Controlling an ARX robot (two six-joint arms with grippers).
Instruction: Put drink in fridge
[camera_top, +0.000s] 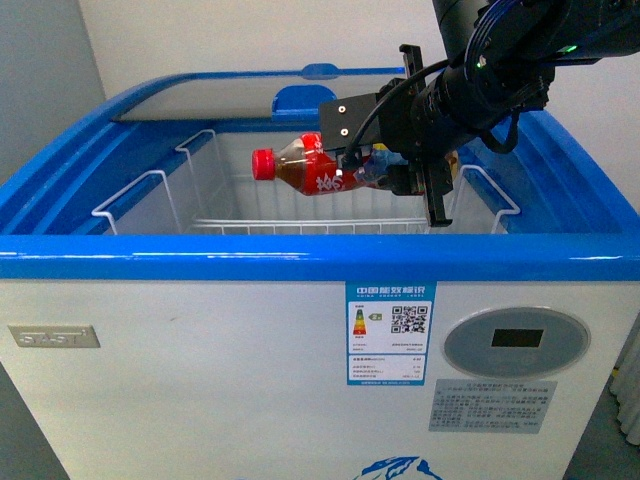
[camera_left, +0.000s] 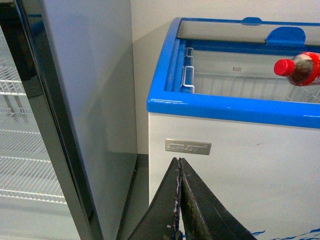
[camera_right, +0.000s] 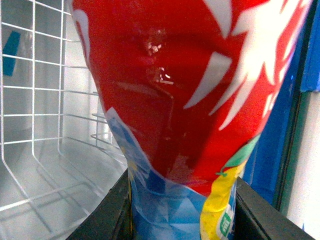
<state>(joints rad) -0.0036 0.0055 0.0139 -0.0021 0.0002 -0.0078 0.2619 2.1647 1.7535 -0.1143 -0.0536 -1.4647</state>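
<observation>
Right gripper (camera_top: 392, 176) is clamped on the lower body of the drink (camera_top: 310, 170). The bottle is held horizontal, cap toward the robot's left, above the open fridge (camera_top: 300, 256). The glass lid (camera_top: 240, 95) sits at the rear, leaving the opening free (wire basket (camera_top: 150, 200) beneath). The side-on hold probably suits laying it flat. Left gripper (camera_left: 179, 200) hangs outside the fridge front, fingers pressed together, empty.

shop-like corner: chest freezer (camera_top: 200, 400), glass-door cooler (camera_left: 85, 100)

The fridge (camera_top: 200, 400) bears a sticker (camera_top: 391, 333) — headed 中国能效标识.
</observation>
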